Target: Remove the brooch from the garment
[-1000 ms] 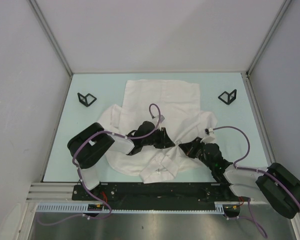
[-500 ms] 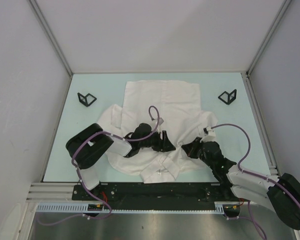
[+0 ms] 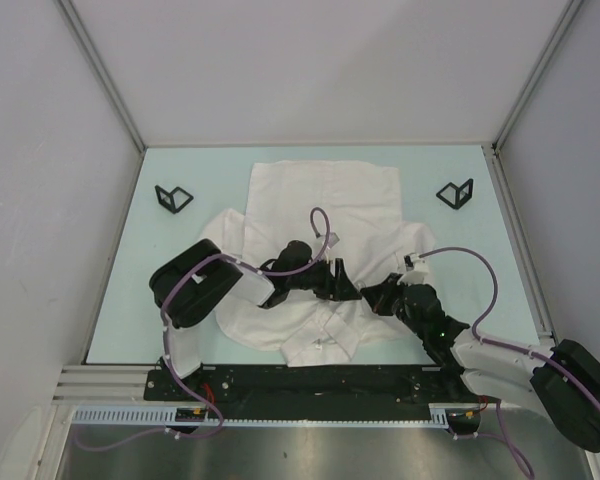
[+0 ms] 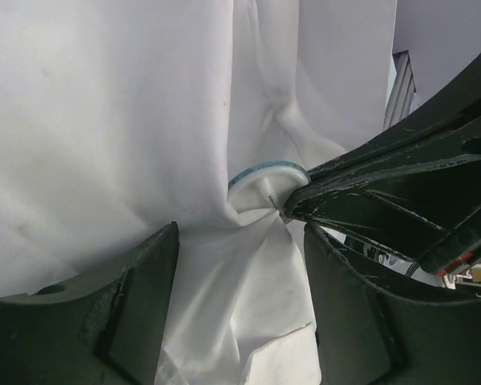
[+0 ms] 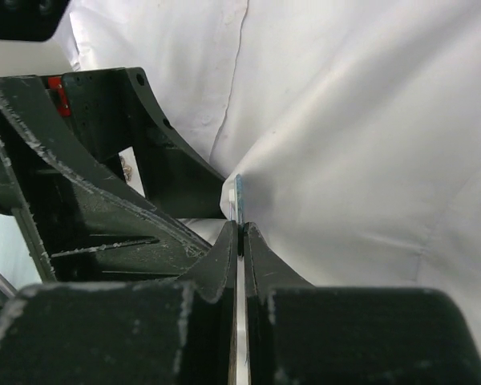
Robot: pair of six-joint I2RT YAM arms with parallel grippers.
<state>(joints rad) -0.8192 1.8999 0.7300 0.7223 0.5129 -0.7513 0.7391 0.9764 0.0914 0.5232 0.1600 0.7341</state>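
The white shirt (image 3: pixel 320 200) lies spread and rumpled on the table. It fills the left wrist view (image 4: pixel 104 120) and the right wrist view (image 5: pixel 369 120). A small round white brooch with a teal rim (image 4: pixel 266 171) sits on a puckered fold of it. My right gripper (image 3: pixel 369 296) is shut on the brooch, which shows edge-on above its tips (image 5: pixel 238 196). My left gripper (image 3: pixel 348 286) is open right beside it. Its jaws stand wide apart with shirt fabric between them (image 4: pixel 240 265), just below the brooch.
Two small black brackets stand on the pale teal table (image 3: pixel 130 280), one at the back left (image 3: pixel 173 198) and one at the back right (image 3: pixel 456 193). Grey walls close in three sides. Purple cables loop over both arms.
My left gripper has slid right over the shirt, closer to the right gripper. The right arm's elbow has swung out and down; its gripper stays at the brooch.
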